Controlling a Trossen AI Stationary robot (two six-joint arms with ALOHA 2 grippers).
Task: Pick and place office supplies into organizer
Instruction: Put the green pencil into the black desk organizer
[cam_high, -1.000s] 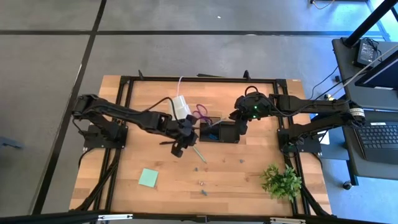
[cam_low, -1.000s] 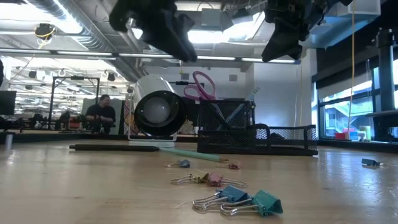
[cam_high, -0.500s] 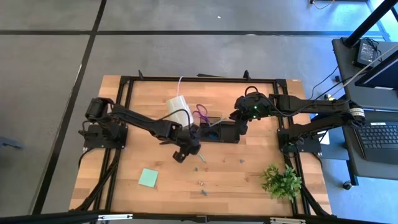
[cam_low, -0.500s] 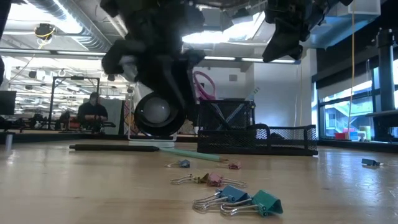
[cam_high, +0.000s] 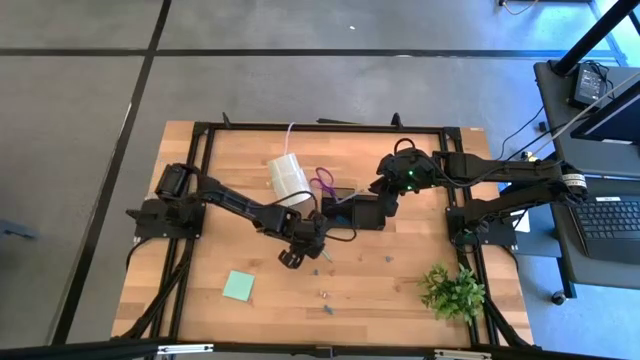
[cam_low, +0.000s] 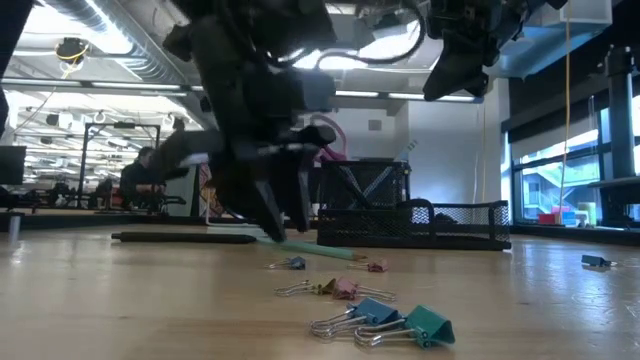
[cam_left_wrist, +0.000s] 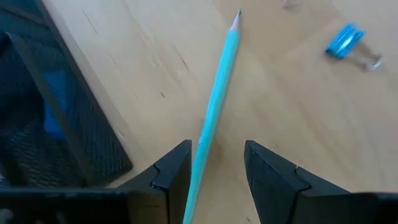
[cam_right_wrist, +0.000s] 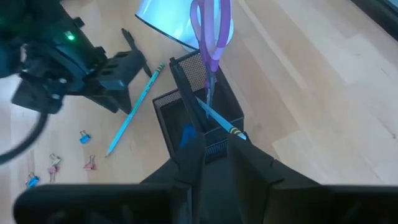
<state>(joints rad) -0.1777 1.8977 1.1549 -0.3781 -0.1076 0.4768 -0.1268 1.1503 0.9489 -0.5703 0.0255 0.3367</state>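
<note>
A light-blue pencil (cam_left_wrist: 219, 102) lies flat on the wooden table just near of the black mesh organizer (cam_high: 352, 212). My left gripper (cam_left_wrist: 217, 146) is low over the pencil's blunt end and open, with one finger on each side of it; whether they touch it cannot be told. Purple-handled scissors (cam_right_wrist: 211, 28) and another light-blue pencil (cam_right_wrist: 219, 119) stand in the organizer's tall cup. My right gripper (cam_right_wrist: 216, 155) hovers above the organizer, its fingers a narrow gap apart with nothing between them.
A white lamp (cam_high: 288, 175) lies behind the organizer. A black pen (cam_low: 180, 237) rests on the table left of the pencil. Binder clips (cam_low: 385, 320) are scattered toward the near edge. A mint sticky pad (cam_high: 238, 286) sits near left and a green plant (cam_high: 452, 290) near right.
My left gripper has come down from high above the table to just over the pencil, also shifting a little toward the near edge. The pencil has not moved. My right arm has kept still.
</note>
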